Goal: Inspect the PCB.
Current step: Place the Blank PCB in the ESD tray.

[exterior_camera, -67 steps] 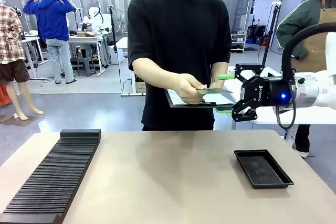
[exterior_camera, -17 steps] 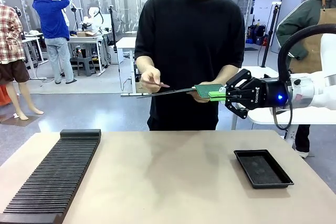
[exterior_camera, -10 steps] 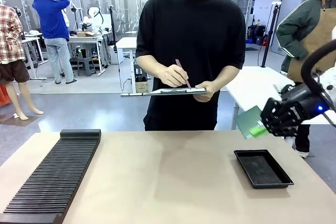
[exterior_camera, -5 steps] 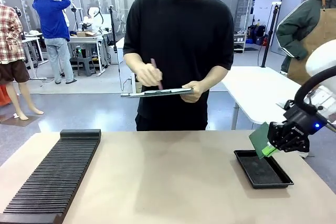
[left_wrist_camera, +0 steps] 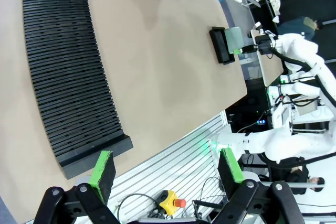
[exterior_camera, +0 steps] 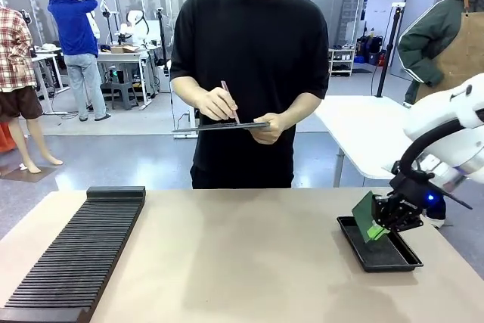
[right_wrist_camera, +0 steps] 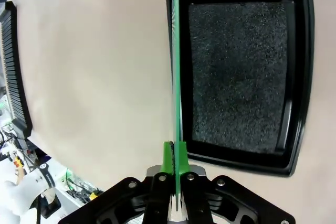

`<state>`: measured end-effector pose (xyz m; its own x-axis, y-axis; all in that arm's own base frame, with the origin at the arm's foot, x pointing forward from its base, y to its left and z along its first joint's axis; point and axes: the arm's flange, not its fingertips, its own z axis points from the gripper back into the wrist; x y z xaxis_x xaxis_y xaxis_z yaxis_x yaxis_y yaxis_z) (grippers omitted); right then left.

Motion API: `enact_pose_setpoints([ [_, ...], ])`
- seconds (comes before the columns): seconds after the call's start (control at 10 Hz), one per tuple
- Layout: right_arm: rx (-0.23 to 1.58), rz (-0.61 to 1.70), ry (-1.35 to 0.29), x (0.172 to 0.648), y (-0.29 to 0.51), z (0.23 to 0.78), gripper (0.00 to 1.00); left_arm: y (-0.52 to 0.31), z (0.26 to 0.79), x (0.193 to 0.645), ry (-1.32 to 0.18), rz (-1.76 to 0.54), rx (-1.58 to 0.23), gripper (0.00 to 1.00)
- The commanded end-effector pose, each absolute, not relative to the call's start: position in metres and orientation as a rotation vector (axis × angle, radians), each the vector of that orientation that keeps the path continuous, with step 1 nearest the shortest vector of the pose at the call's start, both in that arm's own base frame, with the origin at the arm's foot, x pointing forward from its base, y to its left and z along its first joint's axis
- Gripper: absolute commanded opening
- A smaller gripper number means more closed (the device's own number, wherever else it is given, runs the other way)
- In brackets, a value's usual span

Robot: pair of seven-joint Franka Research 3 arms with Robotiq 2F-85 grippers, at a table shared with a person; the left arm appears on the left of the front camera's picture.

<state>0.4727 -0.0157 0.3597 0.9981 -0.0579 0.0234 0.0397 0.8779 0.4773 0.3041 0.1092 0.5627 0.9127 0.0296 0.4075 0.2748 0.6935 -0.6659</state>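
Apparently late in the task: right gripper (exterior_camera: 376, 229) has its fingers clamped flat on the near edge of the PCB (exterior_camera: 366, 216), board tilted, low over the black tray (exterior_camera: 393, 260) at the right of the tabletop (exterior_camera: 242, 255). From the right wrist view the PCB (right_wrist_camera: 175, 61) runs edge-on along one long rim of the tray (right_wrist_camera: 300, 77), just above or at it; contact cannot be told. Person across the tabletop holds a clipboard (exterior_camera: 219, 126) in one hand and a pen (exterior_camera: 229, 101) in the other, seemingly noting a result, so the check itself looks done. Judged left: lower the board into the tray, release. Left gripper (left_wrist_camera: 168, 169) hangs high with fingers spread wide and nothing between them, looking down on the black slotted rack (left_wrist_camera: 68, 72). Hard to make out: the board's face and any markings, what is on the clipboard, and whether the board's lower corner touches the tray's foam floor.
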Motion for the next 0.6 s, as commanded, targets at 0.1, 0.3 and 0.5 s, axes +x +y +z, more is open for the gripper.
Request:
enact_pose_setpoints([
  [0.1,0.453,-0.069,-0.005,0.492,-0.009,0.343,0.03,0.111,0.566,0.305,-0.398,-0.143,-0.785,1.0],
  [0.3,0.457,-0.074,0.017,0.494,-0.007,0.33,0.03,0.111,0.566,0.305,-0.398,-0.143,-0.785,1.0],
  [0.5,0.458,-0.075,0.033,0.493,-0.006,0.324,0.03,0.111,0.566,0.305,-0.398,-0.143,-0.785,1.0],
])
